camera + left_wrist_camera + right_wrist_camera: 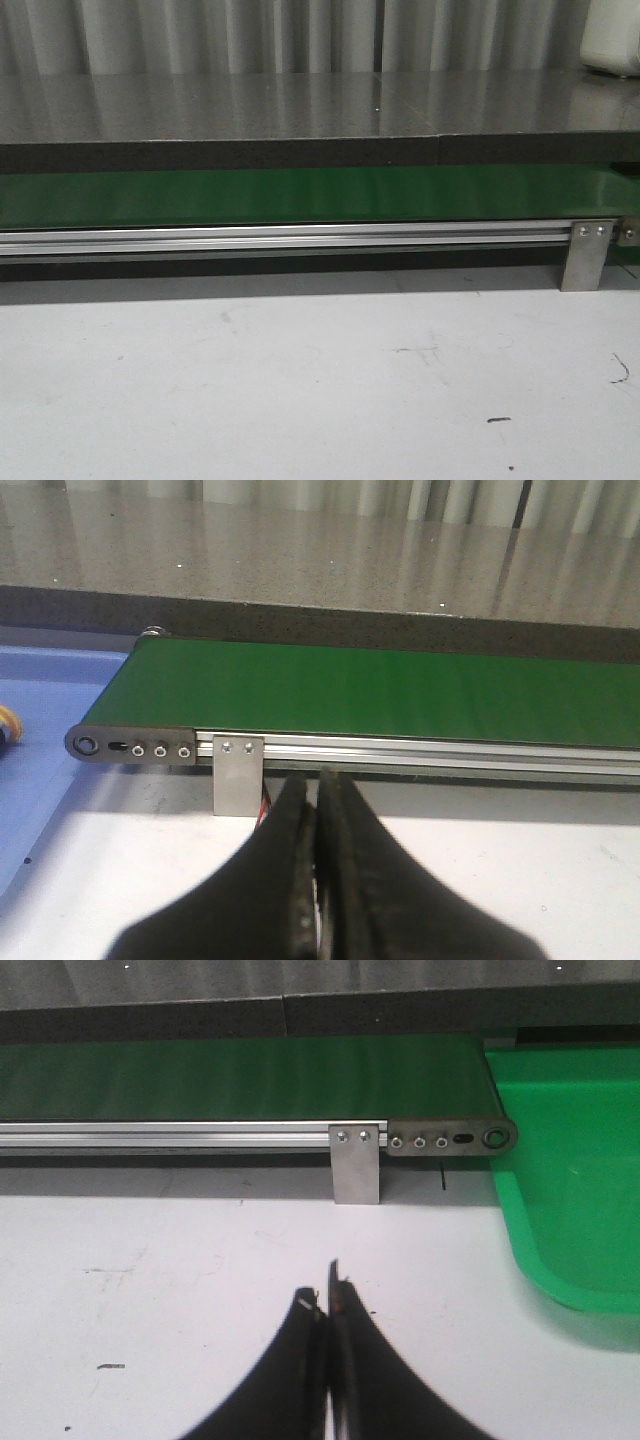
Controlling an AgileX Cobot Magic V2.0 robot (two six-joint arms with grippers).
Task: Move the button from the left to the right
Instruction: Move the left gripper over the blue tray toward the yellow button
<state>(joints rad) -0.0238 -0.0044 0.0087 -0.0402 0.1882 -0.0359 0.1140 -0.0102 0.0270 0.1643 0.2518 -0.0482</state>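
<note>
Button (pixel 8 725), seemingly the small orange thing cropped at frame edge on the blue plastic tray (pixel 50 680) beside the long green conveyor belt (pixel 400 695) along the white table's (pixel 300 380) far edge; black left end effector (pixel 317 810) and black right end effector (pixel 325 1300) both pinched closed, empty.

Only the fingers of the two arms show, each in its own wrist view; the left gripper (pixel 317 810) has two matte black fingers, broad at the base and curving inward to narrow tips, their inner edges lined with a slightly ridged, rubbery-looking strip; a thin red wire shows just beside one finger. The right gripper (pixel 325 1295) is of the same build: black, smooth, horn-shaped fingers tapering to thin points, with a small pale glint at one tip and a faint reddish trace at the other.
</note>
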